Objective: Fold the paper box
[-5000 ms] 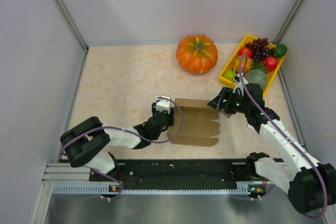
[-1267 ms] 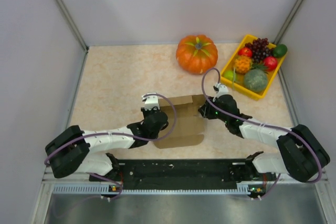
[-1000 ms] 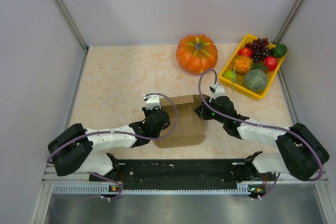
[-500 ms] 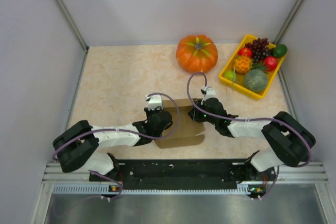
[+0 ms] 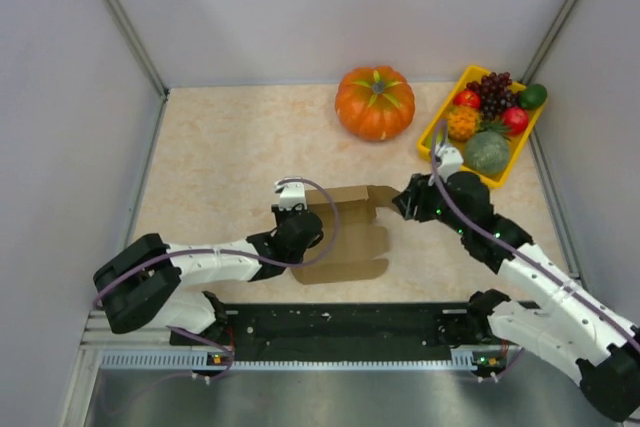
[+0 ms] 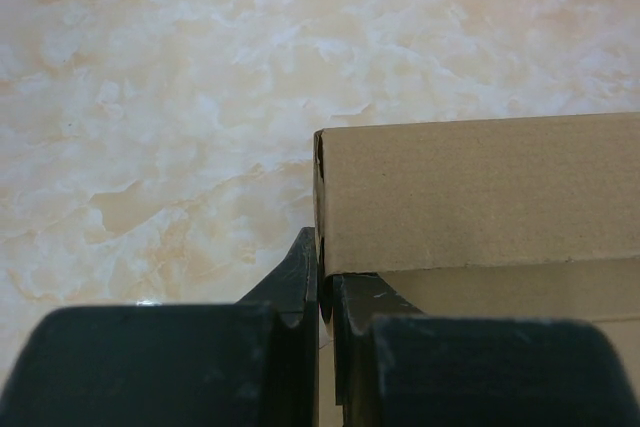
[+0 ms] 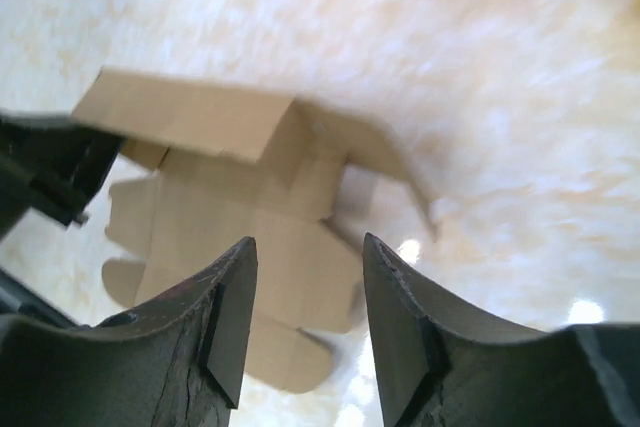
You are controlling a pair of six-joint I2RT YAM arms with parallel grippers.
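At the far right of the desk [image 5: 230, 147] we see a yellow tray [image 5: 524, 144] holding fruit: dark grapes [image 5: 492, 87], two red pieces, a small green one at the far corner, an orange one and a larger grey-green one. An orange pumpkin [image 5: 375, 102] stands just left of the tray, apart from it.

The paper box [image 5: 345, 237] lies near the middle of the desk, closer to the arms. Most of it is flat, with its flaps spread out. The long panel on the far side stands up, and a small flap at that panel's right end is bent out.

The left fingers [image 5: 306, 225] are pressed together on the left end of the raised panel; in the wrist view we see the cardboard edge pinched in the thin gap between them. The right fingers [image 5: 403, 204] are partly open with nothing between them, and sit just beside the bent flap. We cannot tell whether they touch it.
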